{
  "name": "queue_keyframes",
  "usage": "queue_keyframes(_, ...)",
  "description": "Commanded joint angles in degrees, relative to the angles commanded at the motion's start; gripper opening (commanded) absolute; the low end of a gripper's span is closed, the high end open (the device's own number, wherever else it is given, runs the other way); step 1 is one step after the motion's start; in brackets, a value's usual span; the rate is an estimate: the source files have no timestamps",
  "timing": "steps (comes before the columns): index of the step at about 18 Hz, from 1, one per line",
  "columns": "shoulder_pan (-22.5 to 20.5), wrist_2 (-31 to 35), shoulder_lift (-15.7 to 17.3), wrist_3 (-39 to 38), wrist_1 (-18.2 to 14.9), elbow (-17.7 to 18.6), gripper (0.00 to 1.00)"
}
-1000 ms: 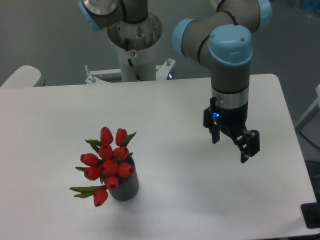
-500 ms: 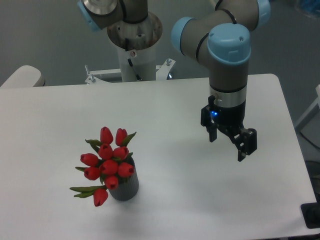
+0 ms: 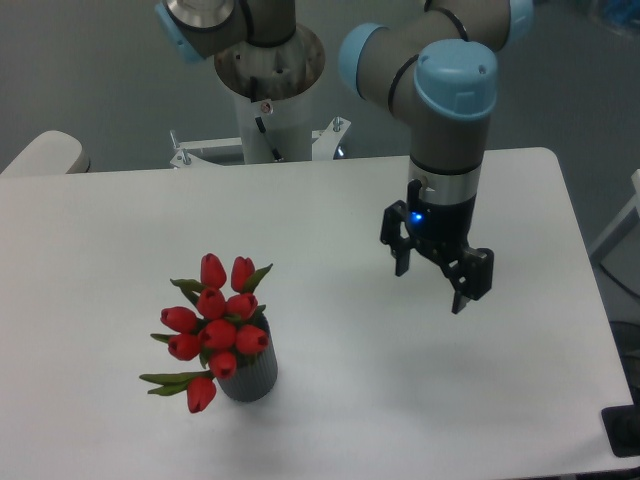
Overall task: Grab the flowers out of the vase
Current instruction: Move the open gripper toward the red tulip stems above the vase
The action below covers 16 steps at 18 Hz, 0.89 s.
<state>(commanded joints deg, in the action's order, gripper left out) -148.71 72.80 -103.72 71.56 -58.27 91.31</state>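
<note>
The flowers [image 3: 215, 322], a bunch of red tulip buds with green leaves, stand in the small dark grey ribbed vase [image 3: 250, 377] at the front left of the white table [image 3: 110, 230]. One bud droops low at the vase's left side. My gripper [image 3: 432, 285] hangs open and empty above the table, well to the right of the bunch and a little farther back, fingers pointing down. A blue light glows on its wrist.
The arm's white base column [image 3: 268, 95] stands behind the table's back edge. A pale rounded object [image 3: 45, 155] sits off the back left corner. A dark item [image 3: 625, 430] sits at the front right corner.
My gripper has moved left and slightly back toward the flowers, still open. The flowers and vase have not moved.
</note>
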Motion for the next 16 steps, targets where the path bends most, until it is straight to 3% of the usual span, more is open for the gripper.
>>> queue_keyframes(5, -1.8, -14.3, 3.3, -3.6, 0.6, 7.8, 1.0)
queue_keyframes(8, -0.7, -16.6, 4.0, -3.5, 1.0, 9.8, 1.0)
queue_keyframes(13, -0.7, -29.5, 4.1, -3.6, 2.8, 13.4, 1.0)
queue_keyframes(16, -0.5, -32.1, 3.8, -3.2, 7.2, 15.7, 1.0)
